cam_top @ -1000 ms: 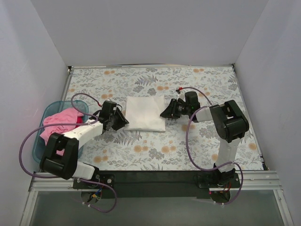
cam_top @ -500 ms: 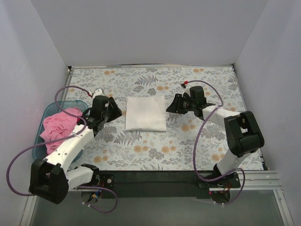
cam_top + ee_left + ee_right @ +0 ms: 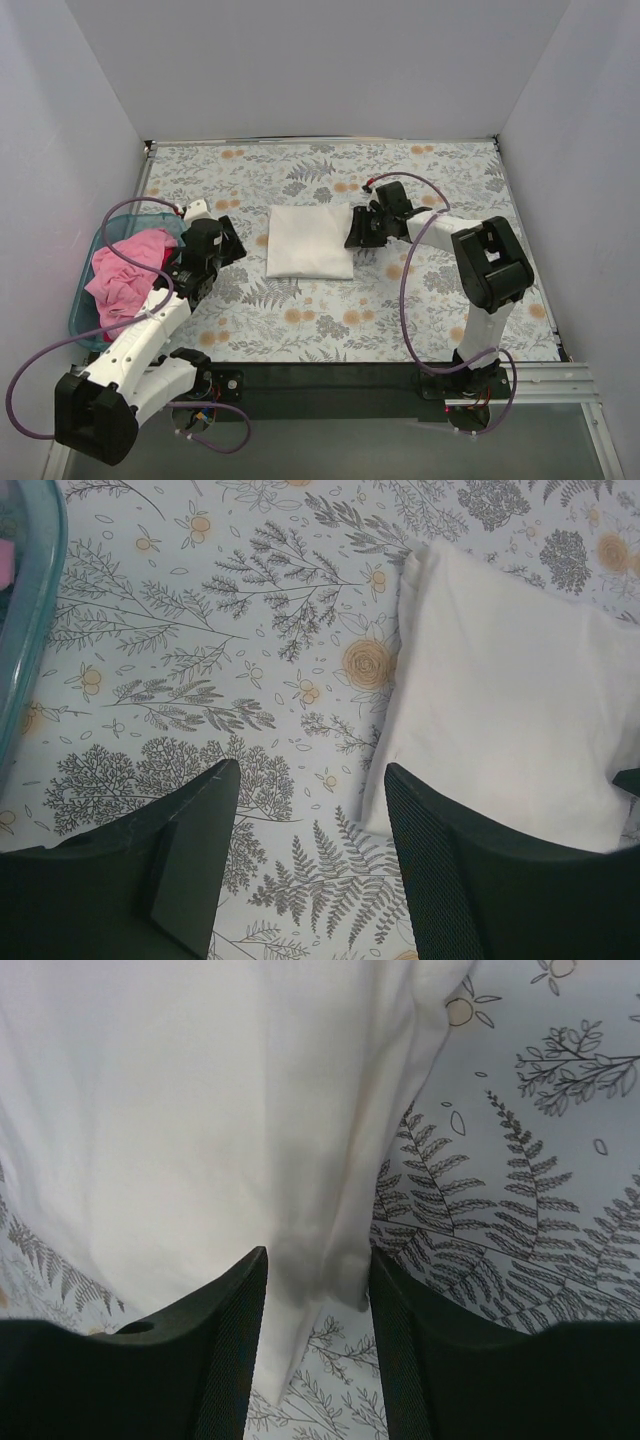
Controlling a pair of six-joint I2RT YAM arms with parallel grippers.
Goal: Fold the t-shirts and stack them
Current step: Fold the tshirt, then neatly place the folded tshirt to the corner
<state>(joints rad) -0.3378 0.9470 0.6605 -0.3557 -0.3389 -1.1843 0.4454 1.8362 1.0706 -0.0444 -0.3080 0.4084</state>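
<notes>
A white t-shirt (image 3: 310, 241) lies folded into a flat rectangle in the middle of the floral table. In the left wrist view this white t-shirt (image 3: 510, 695) sits ahead and to the right of my left gripper (image 3: 310, 780). My left gripper (image 3: 230, 243) is open over bare cloth, a little to the left of the shirt. My right gripper (image 3: 353, 232) is at the shirt's right edge. It stands open (image 3: 318, 1255), with the shirt's folded edge (image 3: 330, 1210) lying between its fingers. A crumpled pink t-shirt (image 3: 125, 272) rests in the basket.
The teal plastic basket (image 3: 80, 305) stands at the table's left edge, its rim (image 3: 25, 620) close to my left gripper. White walls enclose the table on three sides. Purple cables loop off both arms.
Both grippers opened wider. My left gripper drew back leftward from the shirt's left edge toward the basket. My right gripper pulled away briefly, then came back to the shirt's right edge.
</notes>
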